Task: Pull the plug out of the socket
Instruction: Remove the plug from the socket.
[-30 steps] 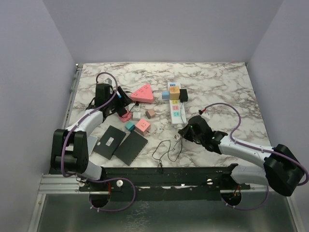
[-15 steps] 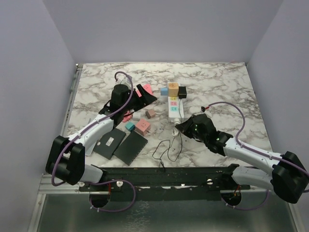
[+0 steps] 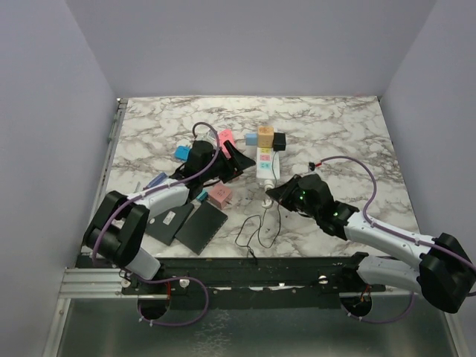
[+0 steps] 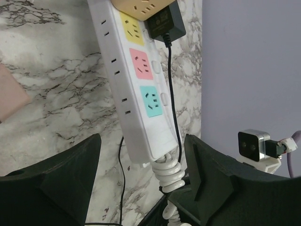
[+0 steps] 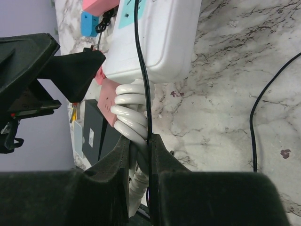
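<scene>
Socket [image 3: 265, 165] lies mid-worktop [image 3: 335, 126], black plug [image 4: 162, 21] seated at its far end. Right fingers [image 5: 164, 165] are clamped on the white cord [image 5: 129, 113]. Left fingers [image 4: 70, 165] are apart, beside the socket's near end. Risk I see: only the cord is held, so the socket may lift or skid with the plug.

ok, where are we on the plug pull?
Done: nothing yet. The black plug sits in the socket near its far end.
In hand: the right gripper is shut on the white cord at the socket's near end, apparently bracing it. The left gripper is open, with its jaws either side of that near end, short of the plug.
Left: grasp the plug and pull it out.
</scene>
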Available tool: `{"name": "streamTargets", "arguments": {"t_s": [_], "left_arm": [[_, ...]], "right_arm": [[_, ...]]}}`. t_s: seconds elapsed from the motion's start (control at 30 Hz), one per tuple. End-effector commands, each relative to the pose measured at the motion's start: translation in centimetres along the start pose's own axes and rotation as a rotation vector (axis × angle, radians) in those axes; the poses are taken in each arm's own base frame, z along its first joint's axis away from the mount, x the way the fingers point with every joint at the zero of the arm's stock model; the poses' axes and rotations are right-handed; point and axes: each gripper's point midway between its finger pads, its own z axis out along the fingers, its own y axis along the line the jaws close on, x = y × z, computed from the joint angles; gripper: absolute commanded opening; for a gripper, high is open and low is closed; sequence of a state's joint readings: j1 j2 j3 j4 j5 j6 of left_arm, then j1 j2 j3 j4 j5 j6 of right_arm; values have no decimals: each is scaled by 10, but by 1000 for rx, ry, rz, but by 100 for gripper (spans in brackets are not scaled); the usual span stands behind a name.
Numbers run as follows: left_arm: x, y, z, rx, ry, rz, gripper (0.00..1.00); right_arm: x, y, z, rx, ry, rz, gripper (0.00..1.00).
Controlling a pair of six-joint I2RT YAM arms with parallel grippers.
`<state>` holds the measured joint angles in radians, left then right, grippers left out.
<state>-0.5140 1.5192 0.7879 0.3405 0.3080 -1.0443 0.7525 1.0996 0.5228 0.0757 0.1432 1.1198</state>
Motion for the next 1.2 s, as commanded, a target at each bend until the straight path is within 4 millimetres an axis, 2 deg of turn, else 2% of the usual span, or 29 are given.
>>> {"name": "streamTargets", "arguments": {"t_s": [0.0, 0.13, 0.37, 0.43, 0.5, 0.6, 0.73, 0.8, 0.9, 0.97, 1.07, 1.17], "left_arm": [[12, 0, 10, 35, 26, -27, 75], [27, -7, 22, 62, 65, -28, 75], [33, -8, 37, 70, 80, -37, 72], [35, -10, 41, 83, 87, -43, 65], [34, -15, 43, 99, 88, -47, 51], [33, -16, 44, 102, 86, -55, 38], [38, -11, 44, 94, 102, -66, 29], [44, -7, 43, 87, 113, -69, 25], [51, 1, 40, 70, 124, -66, 22], [56, 8, 37, 53, 125, -64, 18], [64, 19, 32, 25, 125, -62, 17], [75, 27, 28, 2, 130, -51, 17]], "right_arm": [[-17, 53, -7, -176, -28, 34, 0], [-14, 55, -6, -183, -16, 33, 0], [-14, 58, -6, -200, -12, 24, 0], [-13, 58, -6, -201, -10, 17, 0], [-13, 57, -6, -194, -10, 12, 0], [-12, 48, -3, -160, -10, 2, 0], [-8, 31, 1, -101, -6, -20, 1], [-6, 24, 3, -67, -2, -32, 11], [-7, 11, 4, -11, -9, -63, 46], [-14, 6, 2, 28, -38, -102, 65], [-32, -2, -5, 103, -98, -180, 81], [-54, -4, -11, 134, -154, -248, 88]]}}
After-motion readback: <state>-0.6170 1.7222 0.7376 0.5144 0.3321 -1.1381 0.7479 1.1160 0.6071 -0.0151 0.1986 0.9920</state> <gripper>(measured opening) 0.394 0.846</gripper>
